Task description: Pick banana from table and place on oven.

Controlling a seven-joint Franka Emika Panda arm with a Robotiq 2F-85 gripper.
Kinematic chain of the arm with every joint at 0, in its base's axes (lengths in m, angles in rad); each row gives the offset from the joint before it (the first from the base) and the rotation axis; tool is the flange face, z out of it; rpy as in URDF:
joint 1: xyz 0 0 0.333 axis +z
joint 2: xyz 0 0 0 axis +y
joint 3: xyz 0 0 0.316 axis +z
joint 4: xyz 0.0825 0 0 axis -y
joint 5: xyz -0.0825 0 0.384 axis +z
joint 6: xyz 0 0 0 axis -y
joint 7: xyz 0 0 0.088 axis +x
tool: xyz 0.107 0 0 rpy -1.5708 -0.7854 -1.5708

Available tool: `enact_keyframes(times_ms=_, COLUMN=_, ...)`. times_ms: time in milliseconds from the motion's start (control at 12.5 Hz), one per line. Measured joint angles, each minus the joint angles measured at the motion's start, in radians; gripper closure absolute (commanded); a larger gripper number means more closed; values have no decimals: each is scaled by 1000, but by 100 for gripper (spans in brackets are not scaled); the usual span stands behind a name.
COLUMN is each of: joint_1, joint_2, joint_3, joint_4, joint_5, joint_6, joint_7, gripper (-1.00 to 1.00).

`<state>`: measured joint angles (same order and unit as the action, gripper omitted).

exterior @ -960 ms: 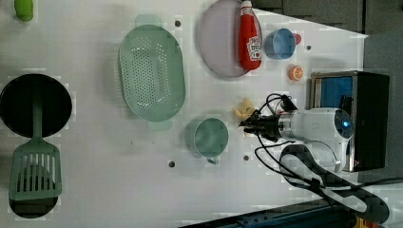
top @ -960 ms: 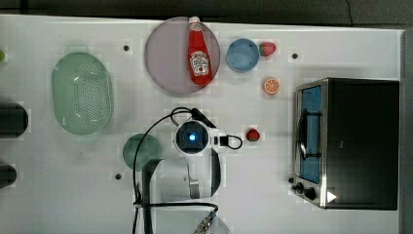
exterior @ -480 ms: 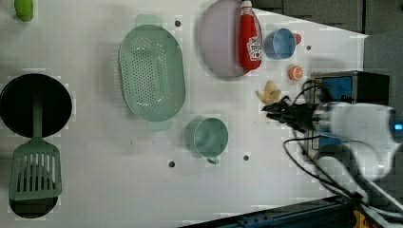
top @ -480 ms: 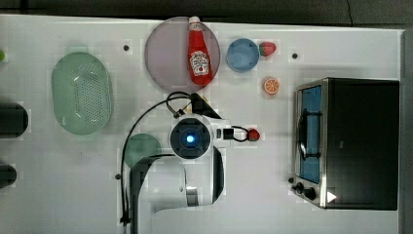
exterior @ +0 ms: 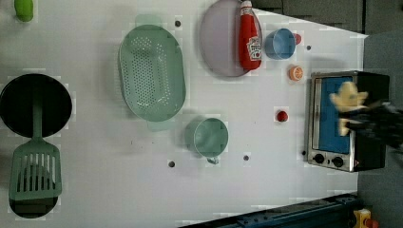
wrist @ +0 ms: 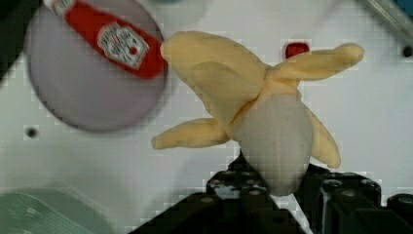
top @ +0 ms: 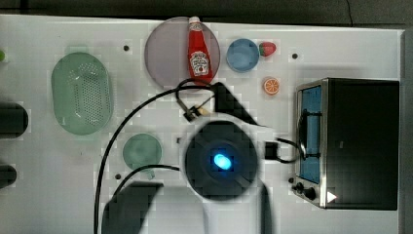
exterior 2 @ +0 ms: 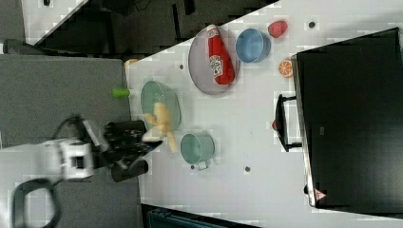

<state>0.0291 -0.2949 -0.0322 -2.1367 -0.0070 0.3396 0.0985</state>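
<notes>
Left view, left to right: mint-green plastic mug (exterior: pixel 207 137) on the white table (exterior: pixel 95 156), well left of the claw (exterior: pixel 356 118). Small red strawberry (exterior: pixel 282 116) nearer. Claw clamped on the pale yellow peeled toy banana (exterior: pixel 346 100), held high over the table, in line with the blue glass door of the boxy black-topped toaster oven (exterior: pixel 349 156).

Arm has lifted almost straight up: in the left view the gripper (exterior: pixel 363 121) went from mid-table beside the green cup (exterior: pixel 207 137) to in line with the oven's glass door, carrying the banana (exterior: pixel 347 97) with it. Top view: wrist housing (top: pixel 221 161) looms much larger than 1 s ago, so it has lifted toward that camera, and now covers the red strawberry (exterior: pixel 282 115) that showed there.
</notes>
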Motion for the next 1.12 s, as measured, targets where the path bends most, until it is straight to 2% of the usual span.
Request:
enact_keyframes(times_ms=240, joint_1=0, joint_2=6, joint_3=-108, joint_4=168, joint_5=-31, joint_6=-47, joint_7=-15, gripper=51)
enact_keyframes(times_ms=320, joint_1=-12, joint_2=19, joint_3=-139, joint_4=191, joint_5=-35, joint_6=-61, joint_7=-51, gripper=51)
enact_keyframes(times_ms=560, joint_1=-25, joint_2=69, joint_3=-266, joint_4=187, joint_5=-33, joint_6=-82, joint_7=-193, gripper=51)
enact_keyframes(times_ms=800, joint_1=-29, joint_2=165, joint_3=-399, joint_4=133, joint_5=-20, joint_6=-69, joint_7=-392, gripper=51)
enact_keyframes(times_ms=1120, joint_1=-39, joint_2=347, joint_3=-569, joint_4=127, joint_5=-51, joint_6=168, joint_7=-705, gripper=51)
